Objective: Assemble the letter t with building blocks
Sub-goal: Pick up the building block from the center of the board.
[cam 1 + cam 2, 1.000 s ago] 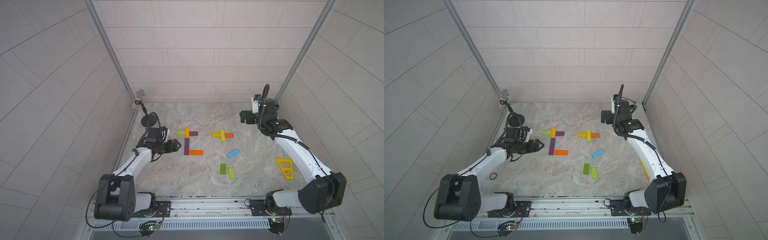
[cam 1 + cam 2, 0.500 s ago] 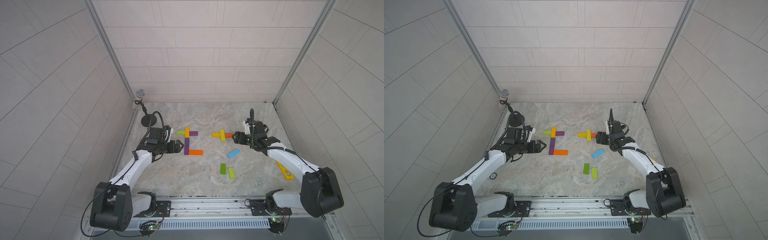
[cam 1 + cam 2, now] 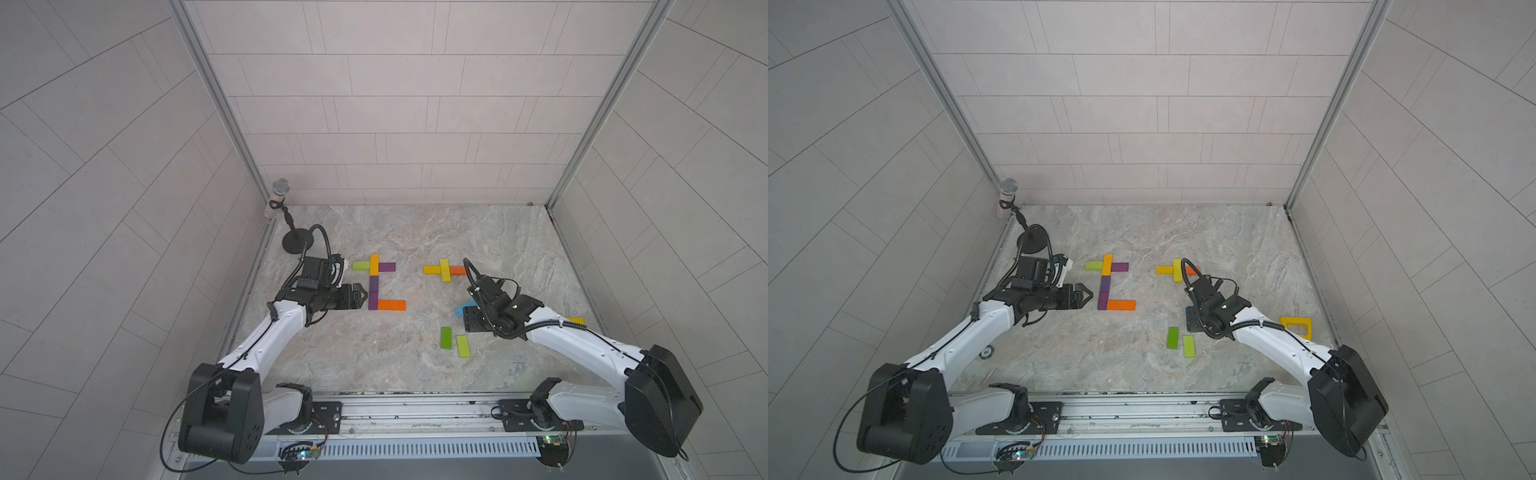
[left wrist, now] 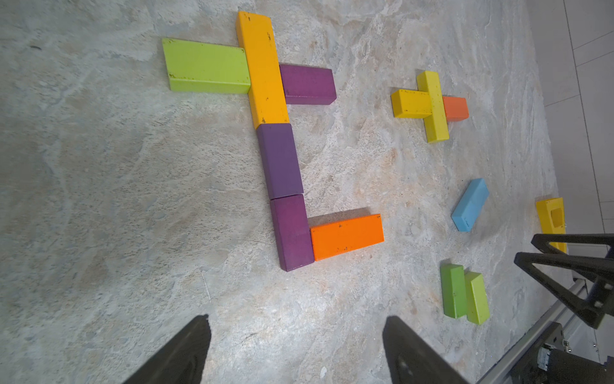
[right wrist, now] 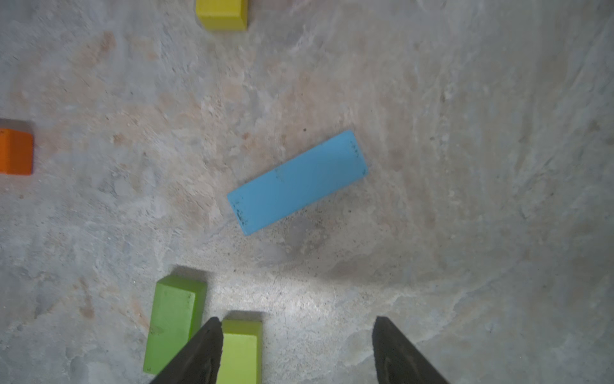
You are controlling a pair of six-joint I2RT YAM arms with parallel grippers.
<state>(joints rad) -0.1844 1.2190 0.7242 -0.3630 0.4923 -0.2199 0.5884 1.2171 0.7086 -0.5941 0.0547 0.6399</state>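
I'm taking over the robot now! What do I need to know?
Left end effector: open, empty, beside the big letter, which looks done.
Right end effector: open, empty, over the table by the blue block.
Small yellow-and-orange cross: laid, maybe lacking a stem.
Loose: blue block, two green blocks.
Likely next: grab the light green block.
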